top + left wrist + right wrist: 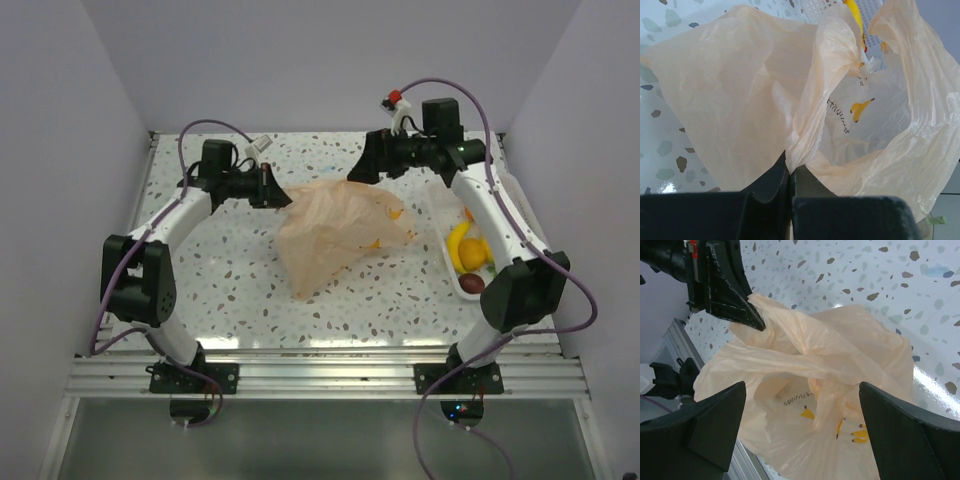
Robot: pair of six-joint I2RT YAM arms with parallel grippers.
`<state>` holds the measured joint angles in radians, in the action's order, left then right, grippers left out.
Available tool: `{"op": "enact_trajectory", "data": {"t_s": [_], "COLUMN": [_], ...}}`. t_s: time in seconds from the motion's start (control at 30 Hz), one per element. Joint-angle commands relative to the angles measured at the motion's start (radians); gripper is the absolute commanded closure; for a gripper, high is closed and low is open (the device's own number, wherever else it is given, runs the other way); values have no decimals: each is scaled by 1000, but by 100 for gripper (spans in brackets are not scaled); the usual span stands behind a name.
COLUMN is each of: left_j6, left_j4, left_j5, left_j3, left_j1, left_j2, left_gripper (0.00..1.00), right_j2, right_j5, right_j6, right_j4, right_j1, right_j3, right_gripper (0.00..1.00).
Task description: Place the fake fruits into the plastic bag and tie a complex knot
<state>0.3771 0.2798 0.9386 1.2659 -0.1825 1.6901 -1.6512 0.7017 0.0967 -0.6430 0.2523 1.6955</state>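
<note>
The peach-orange plastic bag lies mid-table with its mouth held open. My left gripper is shut on a bunched fold of the bag's rim, seen up close in the left wrist view. My right gripper is open and empty, hovering over the bag's mouth. Yellow bananas and lettering are printed on the bag. Fruit sits in the white tray: yellow bananas, an orange and a dark plum. No knot shows.
The white tray stands along the right edge beside the right arm. My left gripper's black fingers show in the right wrist view pinching the bag. Walls close in the table on three sides.
</note>
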Motion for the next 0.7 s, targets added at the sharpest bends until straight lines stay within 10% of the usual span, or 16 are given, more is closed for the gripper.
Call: {"op": "enact_trajectory", "data": {"t_s": [0.0, 0.3, 0.37, 0.53, 0.6, 0.67], "left_j6": [-40, -38, 0, 61, 88, 104], "left_j4": [-1, -31, -54, -135, -163, -172], "left_j5": [23, 35, 37, 52, 51, 48], "left_j3": [39, 26, 20, 3, -5, -10], "left_j1": [2, 2, 2, 3, 3, 3], "left_j2": [-20, 2, 11, 28, 29, 34], "left_gripper": [100, 100, 100, 100, 100, 100], "right_j2": [-54, -99, -91, -73, -52, -24], "right_j5": [-66, 62, 197, 334, 335, 344], "right_j6": [32, 64, 75, 95, 69, 77], "right_j4": [63, 74, 100, 94, 94, 130], "right_j1": [15, 18, 16, 22, 22, 22], "right_j3": [16, -5, -22, -48, -62, -85], "right_gripper": [1, 2, 29, 54, 89, 100]}}
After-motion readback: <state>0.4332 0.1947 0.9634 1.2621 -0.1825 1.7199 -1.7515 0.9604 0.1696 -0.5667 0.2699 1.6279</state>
